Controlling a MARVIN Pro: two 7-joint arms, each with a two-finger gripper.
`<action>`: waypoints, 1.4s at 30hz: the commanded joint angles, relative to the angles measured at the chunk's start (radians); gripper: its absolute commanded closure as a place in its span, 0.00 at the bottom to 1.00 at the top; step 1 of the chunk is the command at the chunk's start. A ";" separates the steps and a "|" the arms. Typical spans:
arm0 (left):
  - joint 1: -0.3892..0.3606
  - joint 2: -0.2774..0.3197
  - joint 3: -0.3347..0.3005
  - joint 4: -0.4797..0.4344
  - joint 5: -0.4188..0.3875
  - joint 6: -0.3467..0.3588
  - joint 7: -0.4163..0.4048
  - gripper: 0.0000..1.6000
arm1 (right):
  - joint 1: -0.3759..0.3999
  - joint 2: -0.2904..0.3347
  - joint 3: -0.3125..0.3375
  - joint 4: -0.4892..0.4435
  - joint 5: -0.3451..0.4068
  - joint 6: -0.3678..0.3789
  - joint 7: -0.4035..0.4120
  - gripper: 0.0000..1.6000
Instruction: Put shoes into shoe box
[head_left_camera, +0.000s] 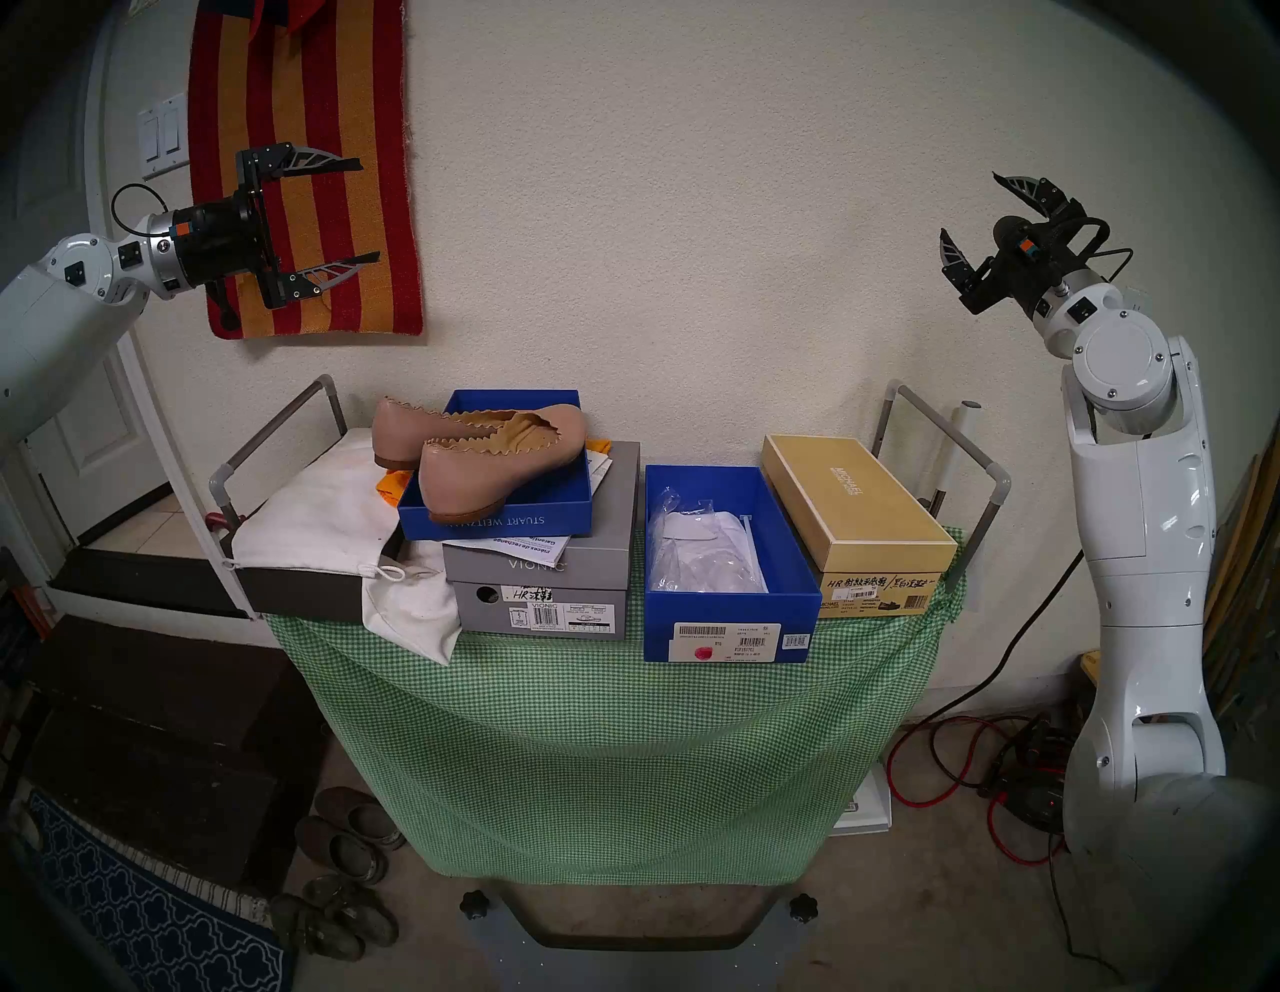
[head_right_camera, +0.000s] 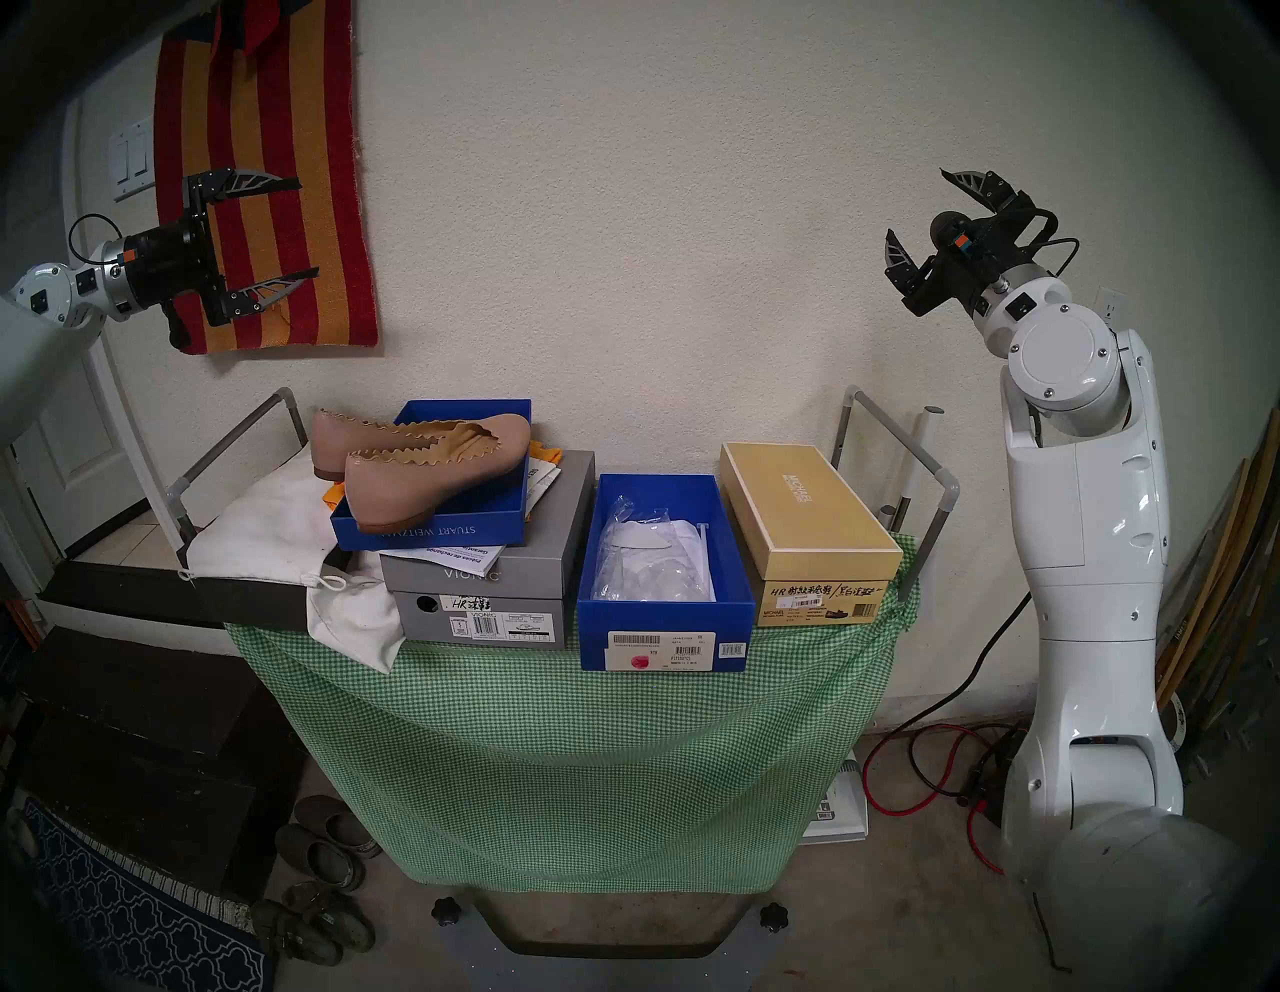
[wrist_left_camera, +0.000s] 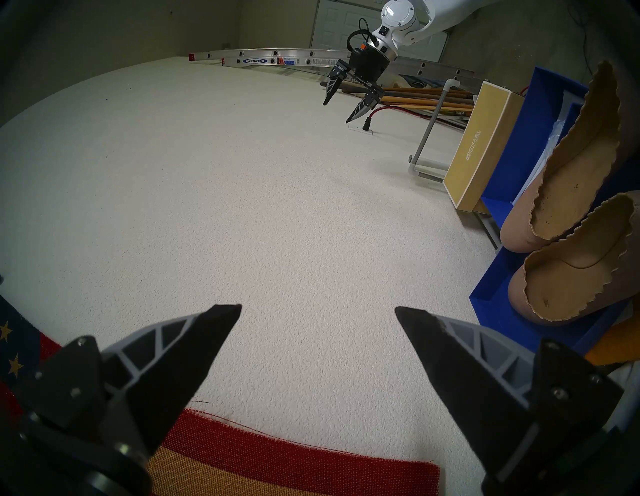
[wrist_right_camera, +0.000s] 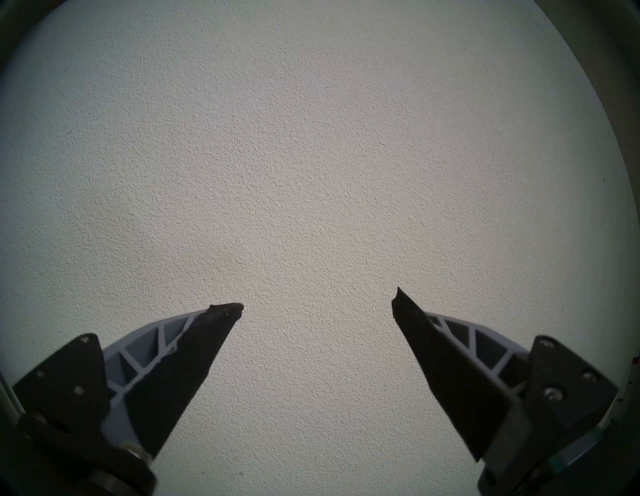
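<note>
Nothing of the task is done yet, as far as the pictures are showing. Both ballet flats (head_left_camera: 485, 457) are lying side by side in the shallow blue Stuart Weitzman lid (head_left_camera: 499, 512), which is resting on the gray Vionic box (head_left_camera: 547, 575) toward the left end of the tabletop (head_left_camera: 623, 693). The deep blue shoe box (head_left_camera: 727, 616) is standing open just beside the Vionic box, near the middle of the front edge. It is holding only clear plastic wrapping and something white, perhaps paper; the view is too small to tell.

The left claw (head_left_camera: 353, 211) is hanging high above the left end, its jaws spread wide and grasping nothing. The right claw (head_left_camera: 976, 222) is waiting high beyond the right end, also released and empty.

So both shoes are remaining to be picked up and carried into the blue box.
</note>
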 joint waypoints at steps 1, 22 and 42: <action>0.000 0.000 0.000 0.001 0.001 0.001 0.000 0.00 | -0.043 0.007 -0.021 -0.051 -0.016 0.015 0.025 0.00; 0.000 0.001 0.000 0.000 0.000 0.001 0.000 0.00 | -0.118 -0.071 -0.329 -0.413 -0.088 0.072 0.163 0.00; 0.000 0.000 0.001 0.000 0.001 0.001 0.000 0.00 | -0.166 -0.090 -0.599 -0.509 -0.040 0.144 0.453 0.00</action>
